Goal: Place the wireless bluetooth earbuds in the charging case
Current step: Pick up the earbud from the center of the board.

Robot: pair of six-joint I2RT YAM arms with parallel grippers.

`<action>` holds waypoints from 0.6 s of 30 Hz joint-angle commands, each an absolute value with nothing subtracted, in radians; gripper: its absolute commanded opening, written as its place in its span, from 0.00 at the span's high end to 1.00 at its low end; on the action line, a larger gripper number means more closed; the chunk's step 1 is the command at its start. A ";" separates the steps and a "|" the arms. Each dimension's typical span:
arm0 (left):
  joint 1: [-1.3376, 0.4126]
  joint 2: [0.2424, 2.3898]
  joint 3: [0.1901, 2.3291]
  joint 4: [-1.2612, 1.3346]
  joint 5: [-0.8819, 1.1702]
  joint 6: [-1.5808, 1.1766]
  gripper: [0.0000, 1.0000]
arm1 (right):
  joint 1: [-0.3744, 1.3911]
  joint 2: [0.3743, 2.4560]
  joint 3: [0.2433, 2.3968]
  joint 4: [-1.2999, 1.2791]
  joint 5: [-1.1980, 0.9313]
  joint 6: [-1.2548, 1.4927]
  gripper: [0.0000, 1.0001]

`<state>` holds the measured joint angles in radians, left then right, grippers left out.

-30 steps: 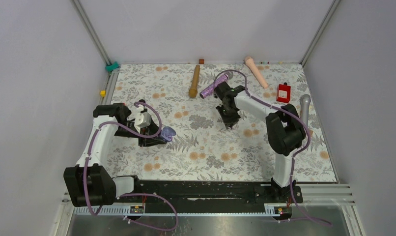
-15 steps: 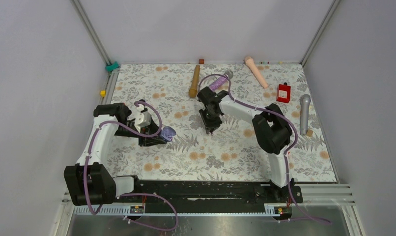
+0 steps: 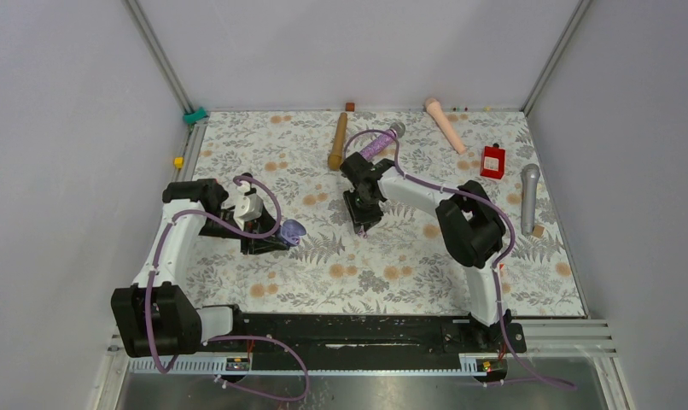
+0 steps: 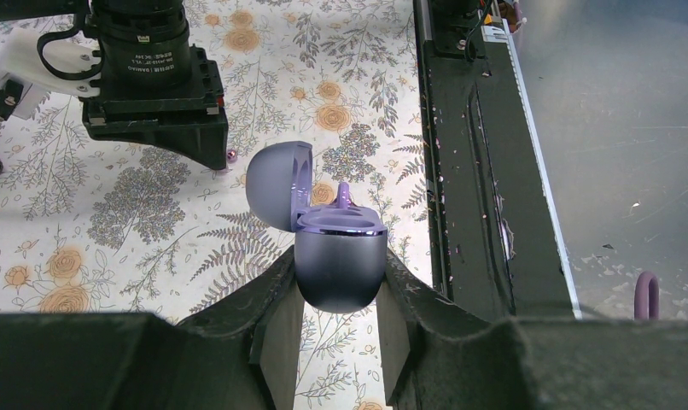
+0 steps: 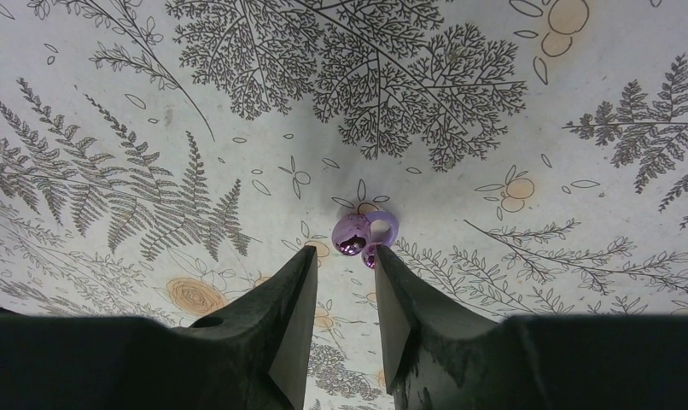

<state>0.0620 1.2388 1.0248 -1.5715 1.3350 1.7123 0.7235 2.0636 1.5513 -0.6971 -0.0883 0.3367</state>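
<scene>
Lilac plastic fills my left claw (image 4: 338, 295) — its two fingers are clamped on the lower half of the charging case (image 4: 339, 256), which stands upright between them with its lid swung back, away from the wrist. My right claw (image 5: 345, 256) points down at the floral cloth (image 5: 494, 102), fingers parted by only a narrow gap and holding nothing. Over the last second this right claw has slid across the cloth towards my left one, with just a slight shift in the last half second; the left has not moved. One shiny lilac earbud (image 5: 358, 236) lies on the cloth just past the right claw's fingertips, in line with the gap — well apart from the case in the left claw
</scene>
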 commanded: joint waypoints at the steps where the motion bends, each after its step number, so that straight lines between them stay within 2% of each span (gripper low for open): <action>1: 0.069 1.226 1.029 -1.612 1.367 1.749 1.00 | 0.735 1.986 1.574 -0.700 -0.024 0.300 0.61; 8: 0.069 1.225 1.029 -1.611 1.367 1.750 1.00 | 0.711 1.915 1.532 -0.634 0.062 0.198 0.65; 18: 0.069 1.220 1.029 -1.612 1.366 1.748 1.00 | 0.684 2.074 1.608 -0.723 0.061 0.197 0.74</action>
